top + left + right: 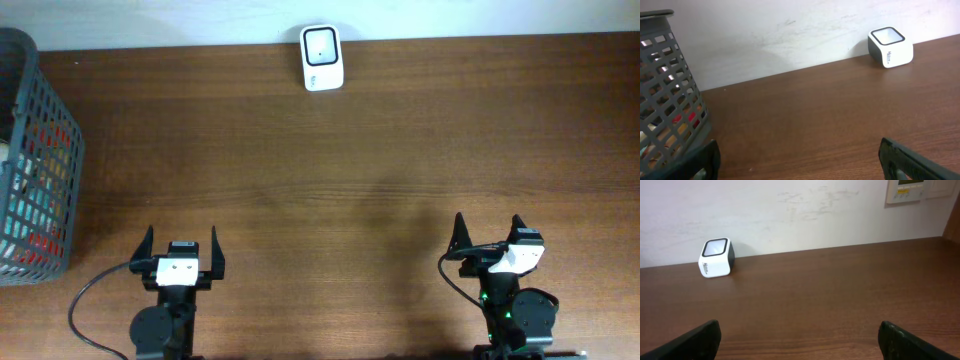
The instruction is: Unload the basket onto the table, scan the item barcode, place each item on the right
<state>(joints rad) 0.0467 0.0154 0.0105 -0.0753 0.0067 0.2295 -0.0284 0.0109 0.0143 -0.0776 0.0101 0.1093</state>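
Left gripper (181, 236), right gripper (488, 221) spread wide; scanner (322, 57) white, black-faced.

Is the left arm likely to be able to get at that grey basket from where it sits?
Probably yes. The basket stands at the left edge of the table, just ahead and to the side of the left tool, with only bare wood between them. The tool is open and empty.

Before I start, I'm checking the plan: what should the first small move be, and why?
Probably swing the left gripper toward the basket: both it and the right gripper are open and empty, the scanner has nothing in front of it, and the only items are in the basket, on the left arm's side.
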